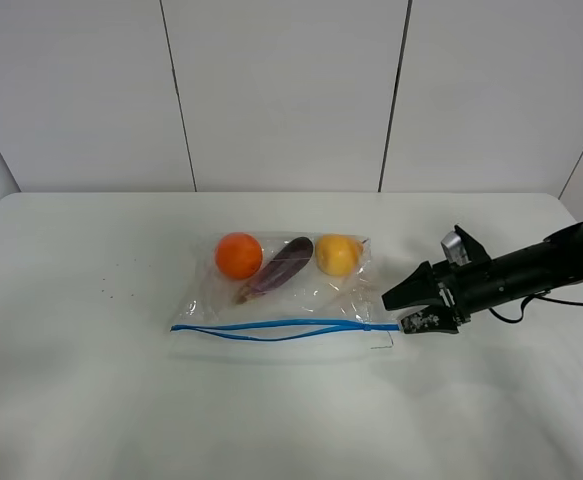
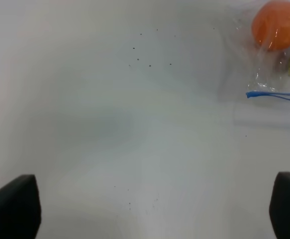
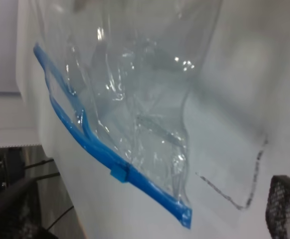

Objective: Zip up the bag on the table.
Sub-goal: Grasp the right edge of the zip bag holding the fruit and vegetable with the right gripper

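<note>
The wide, plain white matte worktop (image 1: 81, 400) carries a clear, crinkly rectangular plastic zip bag (image 1: 301, 300) lying flat, with tiny dark specks (image 1: 111, 290) well off the bag's orange end and a thin dark corner mark (image 1: 383, 346) just beside its other end.

Observe the clear, crinkled bag (image 3: 135, 99) lying on the white table (image 3: 244, 89). Its blue zipper strip (image 3: 149, 191) runs along one edge. Locate the small blue slider (image 3: 119, 174) on the strip. From the slider to the near corner you see a single band; beyond it, the two tracks stand apart. A thin dark angled line (image 3: 224, 195) marks the table just beside that corner. One mesh-patterned fingertip (image 3: 285, 209) shows nearby, clear of the bag.
</note>
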You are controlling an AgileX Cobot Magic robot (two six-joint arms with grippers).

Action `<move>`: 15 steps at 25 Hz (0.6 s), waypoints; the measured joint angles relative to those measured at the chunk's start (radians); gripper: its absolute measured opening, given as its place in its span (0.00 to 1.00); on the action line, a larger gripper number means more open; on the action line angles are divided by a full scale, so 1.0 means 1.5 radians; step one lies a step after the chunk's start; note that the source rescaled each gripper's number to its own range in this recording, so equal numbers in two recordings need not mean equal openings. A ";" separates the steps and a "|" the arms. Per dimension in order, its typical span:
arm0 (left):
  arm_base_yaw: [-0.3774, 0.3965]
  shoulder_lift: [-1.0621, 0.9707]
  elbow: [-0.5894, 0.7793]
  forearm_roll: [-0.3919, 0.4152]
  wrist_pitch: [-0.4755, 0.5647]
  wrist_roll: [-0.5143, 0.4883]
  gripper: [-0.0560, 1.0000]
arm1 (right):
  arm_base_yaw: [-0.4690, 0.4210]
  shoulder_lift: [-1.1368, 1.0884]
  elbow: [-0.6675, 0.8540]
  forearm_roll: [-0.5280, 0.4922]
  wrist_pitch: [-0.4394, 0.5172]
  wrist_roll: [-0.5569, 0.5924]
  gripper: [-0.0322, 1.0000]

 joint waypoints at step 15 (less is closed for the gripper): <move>0.000 0.000 0.000 0.000 0.000 0.000 1.00 | 0.050 0.003 0.000 0.066 0.001 -0.025 1.00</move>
